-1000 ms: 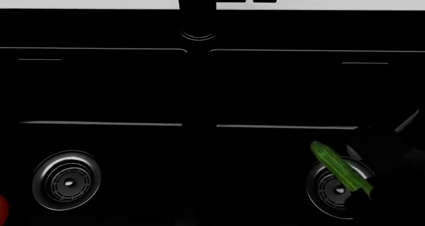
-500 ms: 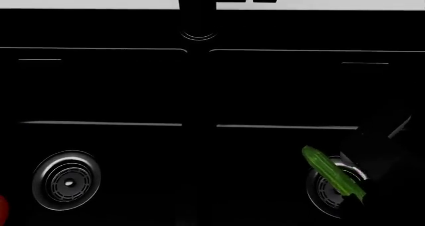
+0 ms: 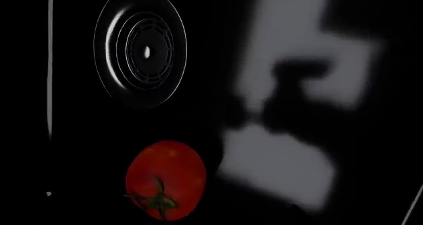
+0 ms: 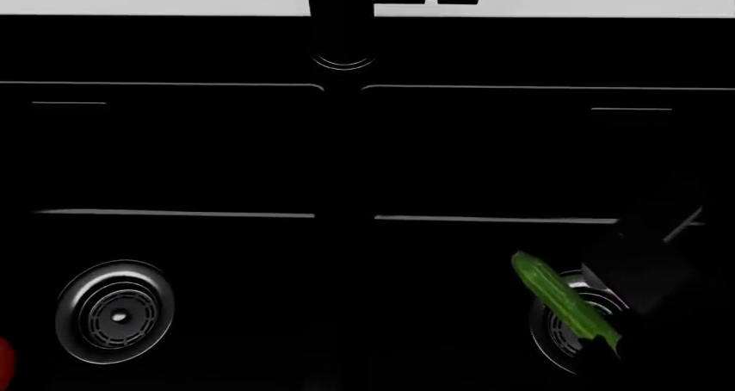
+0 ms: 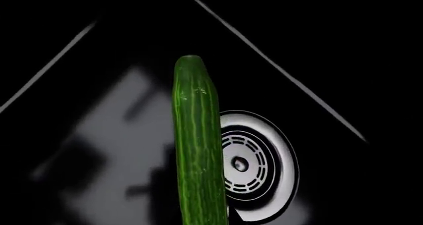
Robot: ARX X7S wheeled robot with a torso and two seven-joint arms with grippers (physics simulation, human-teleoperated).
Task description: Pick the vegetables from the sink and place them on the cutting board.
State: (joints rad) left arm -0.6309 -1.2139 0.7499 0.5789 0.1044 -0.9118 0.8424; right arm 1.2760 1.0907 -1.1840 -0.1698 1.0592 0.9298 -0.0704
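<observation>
Over the matte black sink [image 4: 184, 150], my right arm hung above the right basin with the cucumber [image 4: 559, 299] reaching out from its dark gripper [image 4: 626, 309]. From the head camera the slim green vegetable slanted across the right drain [image 4: 563, 332], its free end toward the basin's middle. My right wrist camera showed the cucumber [image 5: 198, 145] running straight out from the lens, overlapping the ringed metal drain [image 5: 261, 165] behind it. The fingers themselves stayed out of sight there, so I could not tell how wide they stood or whether they truly clamped the cucumber. The tomato [image 3: 165, 178] lay on the floor of the left basin, just beside the left drain [image 3: 140, 47], green stem showing; from the head it was only a red sliver [image 4: 5, 363] at the frame's edge. My left gripper's fingers were not visible in any picture. The black faucet [image 4: 342, 21] stood behind the divider.
</observation>
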